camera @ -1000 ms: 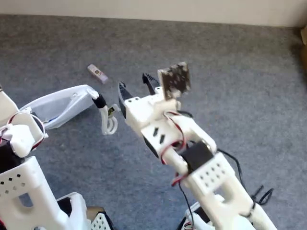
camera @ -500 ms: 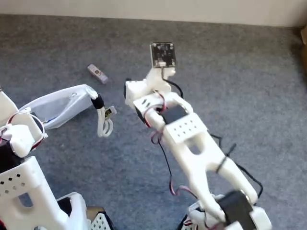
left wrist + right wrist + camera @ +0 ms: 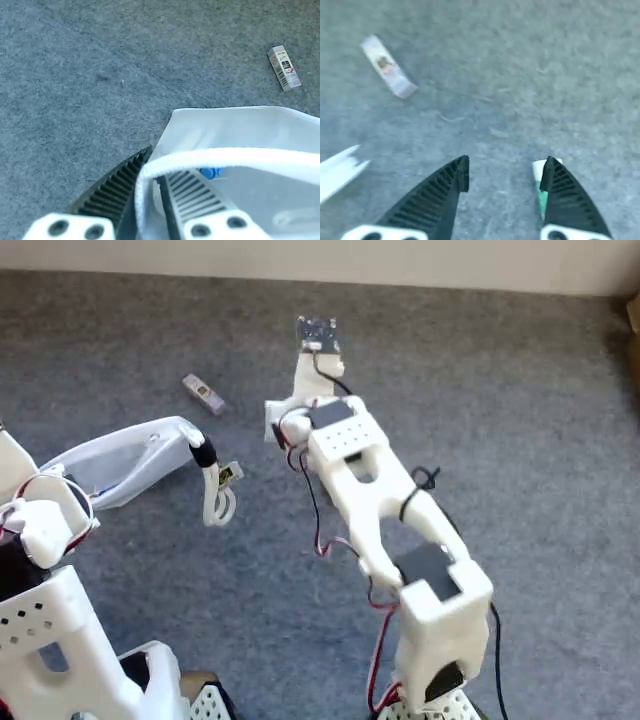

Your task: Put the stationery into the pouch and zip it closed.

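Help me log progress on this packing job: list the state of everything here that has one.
White translucent pouch: mouth open, not zipped.
Left gripper: shut on the pouch's rim.
Right gripper: open, empty, above the grey carpet.
Small white rectangular box: lying flat on the carpet, outside the pouch.
Small blue item: inside the pouch.
Green-and-white piece: beside one right-gripper finger, not gripped.

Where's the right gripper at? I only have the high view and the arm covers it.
Observer: The right gripper is open just above the carpet, holding nothing.
Operator: Anything near it?
Observer: A white-and-green piece sits beside one of its fingers, partly hidden behind it.
Operator: And the left one?
Observer: The left gripper is shut on the rim of the pouch.
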Controlling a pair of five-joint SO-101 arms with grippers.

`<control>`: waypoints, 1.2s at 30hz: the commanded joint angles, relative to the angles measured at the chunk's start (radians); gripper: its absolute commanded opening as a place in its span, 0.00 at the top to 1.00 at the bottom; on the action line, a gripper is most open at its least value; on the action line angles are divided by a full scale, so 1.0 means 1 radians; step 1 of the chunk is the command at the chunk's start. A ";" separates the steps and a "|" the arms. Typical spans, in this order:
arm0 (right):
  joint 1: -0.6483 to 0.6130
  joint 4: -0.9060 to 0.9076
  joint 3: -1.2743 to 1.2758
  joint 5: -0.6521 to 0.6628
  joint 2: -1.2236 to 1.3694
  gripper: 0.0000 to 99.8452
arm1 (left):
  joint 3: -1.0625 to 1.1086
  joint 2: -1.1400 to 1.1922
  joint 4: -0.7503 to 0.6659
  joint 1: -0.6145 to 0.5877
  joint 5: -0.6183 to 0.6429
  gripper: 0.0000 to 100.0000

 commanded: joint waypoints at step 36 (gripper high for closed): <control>0.053 0.877 -1.198 0.049 0.611 0.76 | 0.050 0.018 -0.028 -0.012 0.009 0.99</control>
